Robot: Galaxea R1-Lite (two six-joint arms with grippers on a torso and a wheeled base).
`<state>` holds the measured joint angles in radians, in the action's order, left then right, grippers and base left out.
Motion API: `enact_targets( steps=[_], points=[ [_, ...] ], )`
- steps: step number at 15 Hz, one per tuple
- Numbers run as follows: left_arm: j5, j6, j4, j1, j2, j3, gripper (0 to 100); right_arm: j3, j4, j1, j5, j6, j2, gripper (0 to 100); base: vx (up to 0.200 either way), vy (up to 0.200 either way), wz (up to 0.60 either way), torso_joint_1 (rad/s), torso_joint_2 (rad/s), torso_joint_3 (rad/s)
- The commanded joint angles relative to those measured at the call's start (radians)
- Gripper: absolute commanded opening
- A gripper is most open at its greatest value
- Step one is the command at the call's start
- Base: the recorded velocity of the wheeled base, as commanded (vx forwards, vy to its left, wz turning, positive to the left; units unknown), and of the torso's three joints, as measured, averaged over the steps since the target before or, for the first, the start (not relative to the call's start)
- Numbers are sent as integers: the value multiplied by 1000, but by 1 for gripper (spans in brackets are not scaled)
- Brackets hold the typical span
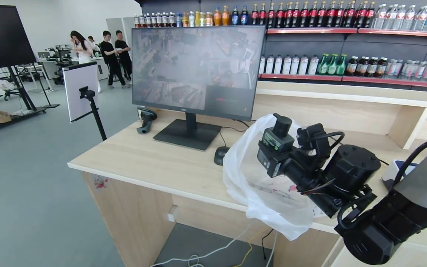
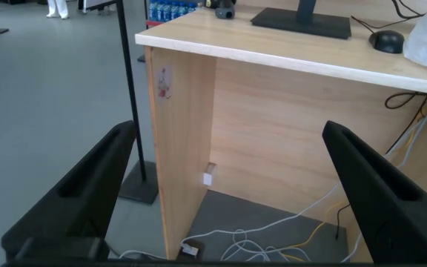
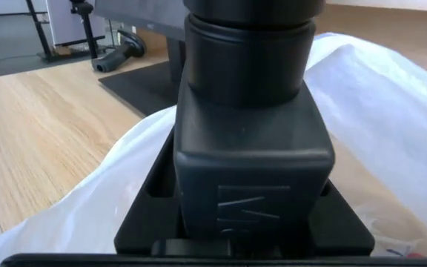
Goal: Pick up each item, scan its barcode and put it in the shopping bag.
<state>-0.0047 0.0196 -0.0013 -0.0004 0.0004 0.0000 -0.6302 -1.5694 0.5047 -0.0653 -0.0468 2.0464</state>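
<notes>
My right gripper (image 1: 275, 148) is shut on a dark square bottle (image 1: 274, 142) with a round black cap and a greenish label. It holds the bottle upright at the mouth of the white plastic shopping bag (image 1: 258, 185), which slumps over the counter's front edge. In the right wrist view the bottle (image 3: 247, 148) sits between the fingers (image 3: 150, 200) with the bag (image 3: 362, 81) around and below it. The black handheld barcode scanner (image 1: 146, 120) lies at the far left of the counter. My left gripper (image 2: 228, 200) hangs open and empty below the counter top, in front of its side panel.
A monitor (image 1: 198, 70) on a flat stand fills the counter's middle, with a black mouse (image 1: 221, 155) beside the bag. A white device (image 1: 395, 172) sits at the right. Drink shelves (image 1: 347, 55) line the back wall. A tripod pole (image 1: 96, 111) stands left of the counter; cables lie under it.
</notes>
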Motion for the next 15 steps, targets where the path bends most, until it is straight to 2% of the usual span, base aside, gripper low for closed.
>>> enact_targets(
  steps=[1,15],
  points=[
    [0,0,0,-1,0,0,100,-3,-1,2,1,-1,43,0,0,0,0,0,0,0],
    [0,0,0,0,0,0,100,-16,-1,0,-1,-1,163,0,0,0,0,0,0,0]
  ],
)
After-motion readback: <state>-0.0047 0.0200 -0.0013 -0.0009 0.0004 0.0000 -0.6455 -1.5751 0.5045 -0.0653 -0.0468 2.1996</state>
